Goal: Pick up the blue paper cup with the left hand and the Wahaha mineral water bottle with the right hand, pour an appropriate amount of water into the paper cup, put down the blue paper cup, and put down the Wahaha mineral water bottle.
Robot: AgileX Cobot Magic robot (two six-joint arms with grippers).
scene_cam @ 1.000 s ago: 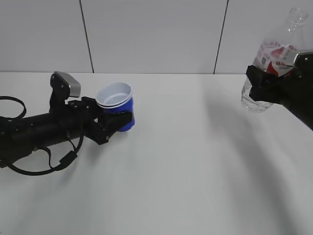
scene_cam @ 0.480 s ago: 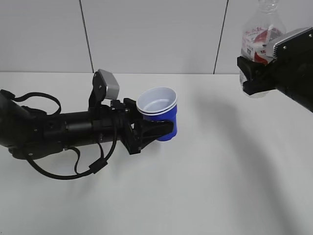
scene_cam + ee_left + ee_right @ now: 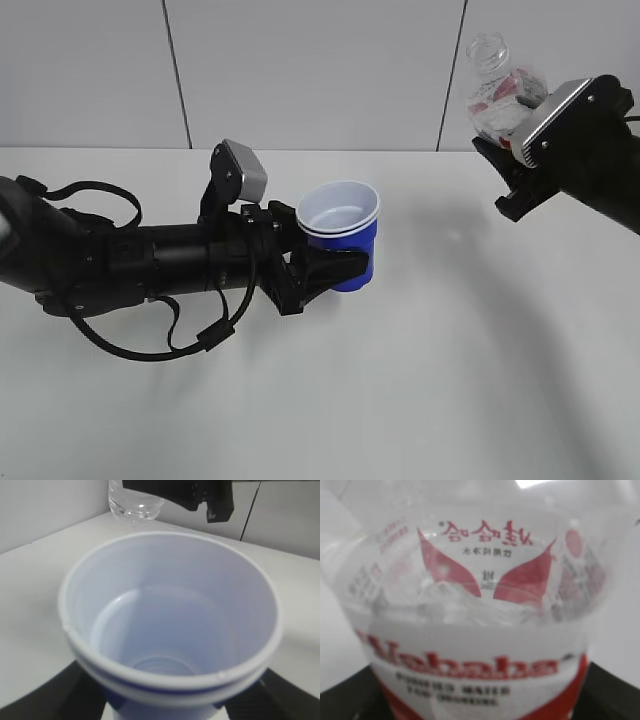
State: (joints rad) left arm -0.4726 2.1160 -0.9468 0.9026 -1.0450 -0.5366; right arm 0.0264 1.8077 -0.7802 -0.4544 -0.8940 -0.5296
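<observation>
A: Left gripper [image 3: 335, 268]?
B: Clenched on cup [image 3: 343, 240], centre, upright, mouth clear for pouring.
A: Right gripper [image 3: 507, 168]?
B: Grasping bottle [image 3: 497, 92], two o'clock; raised, neck tilted cupward.

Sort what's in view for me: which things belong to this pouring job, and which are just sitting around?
Part of the job:
- blue paper cup, gripped by the left gripper, nothing visible inside
- water bottle, uncapped, held up by the right gripper

Just there:
- white table
- panelled wall
No loose clutter shows on the table.
</observation>
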